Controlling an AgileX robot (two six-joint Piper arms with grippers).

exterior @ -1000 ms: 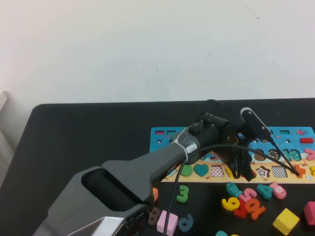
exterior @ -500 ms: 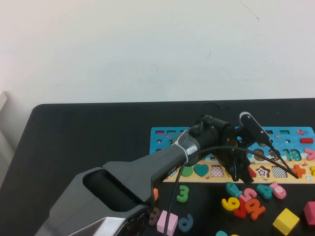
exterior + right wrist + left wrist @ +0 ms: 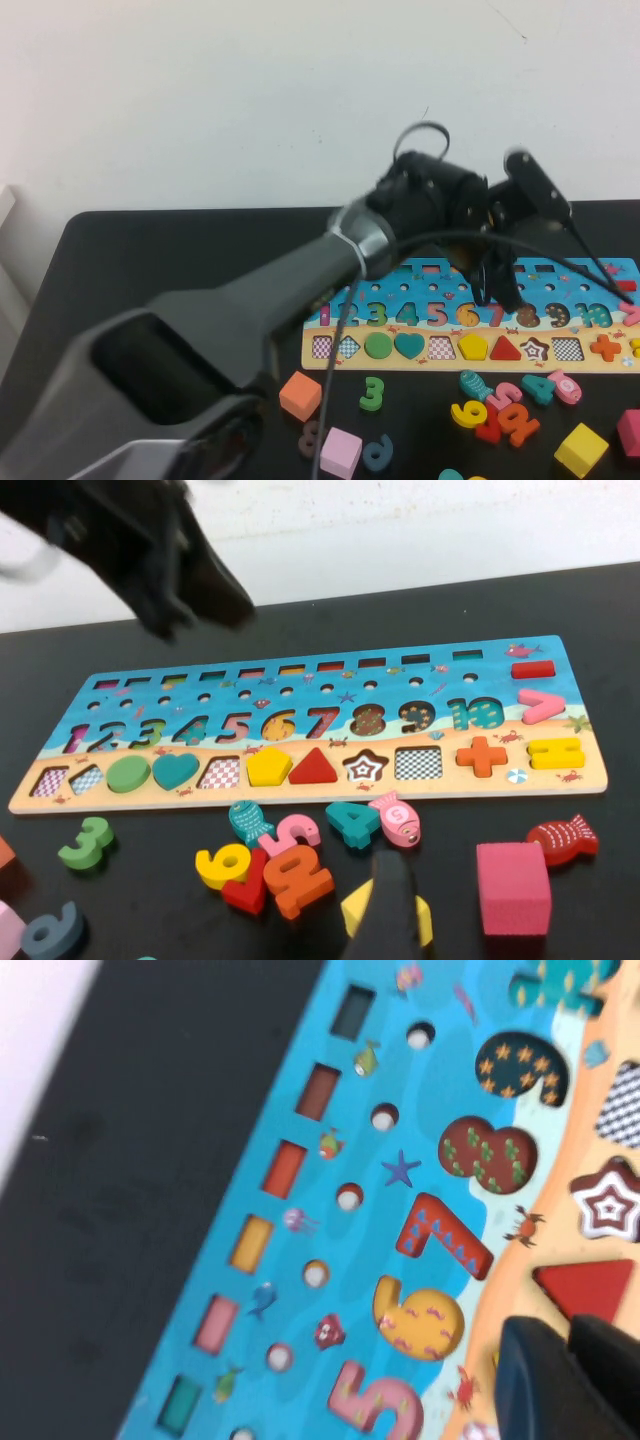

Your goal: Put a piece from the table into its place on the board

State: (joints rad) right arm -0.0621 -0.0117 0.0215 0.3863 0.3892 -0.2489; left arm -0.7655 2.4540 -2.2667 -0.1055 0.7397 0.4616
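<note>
Left gripper (image 3: 497,285) raised above board (image 3: 590,270), fingers together, holding nothing; red triangle (image 3: 505,349) seated in slot. Right gripper (image 3: 393,905) low over loose pieces, opening unclear.

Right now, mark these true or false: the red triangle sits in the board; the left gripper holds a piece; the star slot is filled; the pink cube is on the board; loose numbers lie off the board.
1. The red triangle sits in its slot on the board. True.
2. The left gripper holds a piece. False: it hangs above the board with nothing seen in it.
3. The star slot is filled. False: it is empty, showing its printed pattern.
4. The pink cube is on the board. False: it rests on the table near the right gripper.
5. Loose numbers lie off the board. True.
</note>
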